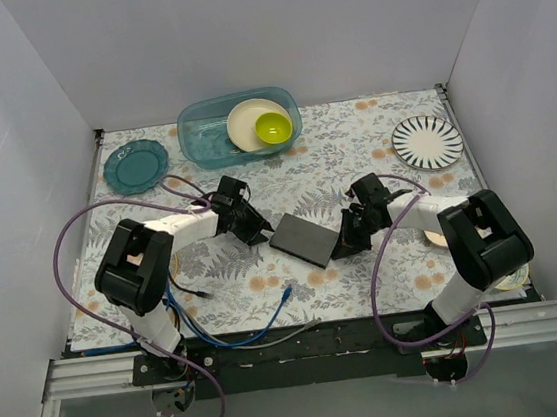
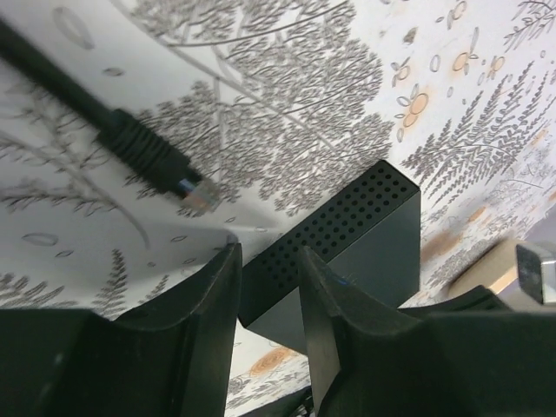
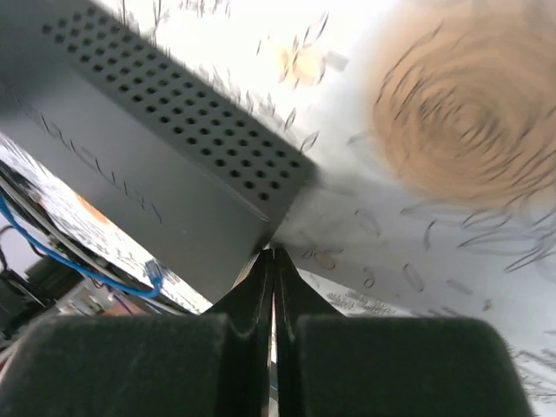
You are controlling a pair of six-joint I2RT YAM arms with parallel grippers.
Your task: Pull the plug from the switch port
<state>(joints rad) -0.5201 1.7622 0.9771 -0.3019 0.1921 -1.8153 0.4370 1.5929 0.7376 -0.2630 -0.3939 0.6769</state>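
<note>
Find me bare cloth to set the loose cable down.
Best: the bare cloth between the teal tub and the striped plate. Crowded: around the switch, flanked by the left arm and right arm, and the near edge, where the blue cable lies.

We look down from above and behind the arm bases in the top external view, taking in the whole table (image 1: 373,157) up to the back wall (image 1: 268,28). Our left wrist view peers close past the left gripper (image 2: 268,252) at the switch (image 2: 382,234). Our right wrist view, over the right gripper (image 3: 274,254), sits closer still. All three views share that switch.
</note>
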